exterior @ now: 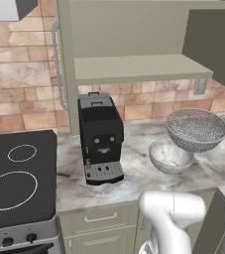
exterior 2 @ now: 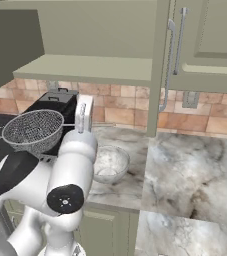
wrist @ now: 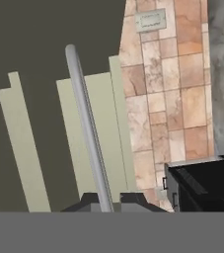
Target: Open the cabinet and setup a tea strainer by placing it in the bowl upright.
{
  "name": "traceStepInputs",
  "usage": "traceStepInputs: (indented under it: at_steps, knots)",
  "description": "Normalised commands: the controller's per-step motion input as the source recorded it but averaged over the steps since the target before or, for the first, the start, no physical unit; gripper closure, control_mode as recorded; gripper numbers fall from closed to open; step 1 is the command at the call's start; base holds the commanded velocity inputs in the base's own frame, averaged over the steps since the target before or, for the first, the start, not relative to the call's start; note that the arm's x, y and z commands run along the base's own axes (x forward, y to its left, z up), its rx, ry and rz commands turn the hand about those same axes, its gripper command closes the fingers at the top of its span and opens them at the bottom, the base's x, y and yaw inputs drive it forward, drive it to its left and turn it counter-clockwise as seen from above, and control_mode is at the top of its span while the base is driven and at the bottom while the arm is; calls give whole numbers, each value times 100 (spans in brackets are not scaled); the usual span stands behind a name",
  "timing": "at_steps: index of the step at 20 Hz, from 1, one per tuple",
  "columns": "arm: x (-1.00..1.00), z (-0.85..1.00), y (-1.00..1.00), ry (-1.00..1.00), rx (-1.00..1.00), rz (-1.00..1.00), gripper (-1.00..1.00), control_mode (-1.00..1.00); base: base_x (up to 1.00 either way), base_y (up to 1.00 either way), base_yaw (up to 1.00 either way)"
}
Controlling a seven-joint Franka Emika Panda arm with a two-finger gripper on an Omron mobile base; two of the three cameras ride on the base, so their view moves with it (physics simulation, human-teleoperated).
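With the cabinet [exterior: 139,67] open, the gripper [wrist: 106,201] is clamped nearly shut on the tea strainer [exterior: 196,129] by its thin handle, basket beyond the jaws and beside the bowl [exterior: 170,157]; next, I judge, lower it in upright

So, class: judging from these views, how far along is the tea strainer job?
Done: the cabinet stands open, its shelf bare. In hand: the gripper is shut on the strainer's handle, and the strainer hangs beside the bowl, above the counter. Left: move it over the bowl, set it in upright and let go.
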Motion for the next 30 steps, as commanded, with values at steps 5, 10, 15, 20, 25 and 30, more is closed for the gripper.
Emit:
traceStepInputs:
  at_steps: [5,10,15,20,25,30]
  knots:
    - [-8,-35,0,-1,0,-4,100,-100,0,0,0]
    - [3,-27,0,1,0,0,100,-100,0,0,0]
    - [21,-45,-3,5,-1,0,100,-100,0,0,0]
    - [26,-59,0,0,0,0,100,-100,0,0,0]
    - [21,-50,0,0,0,0,100,-100,0,0,0]
    - [0,-37,0,0,0,-9,100,-100,0,0,0]
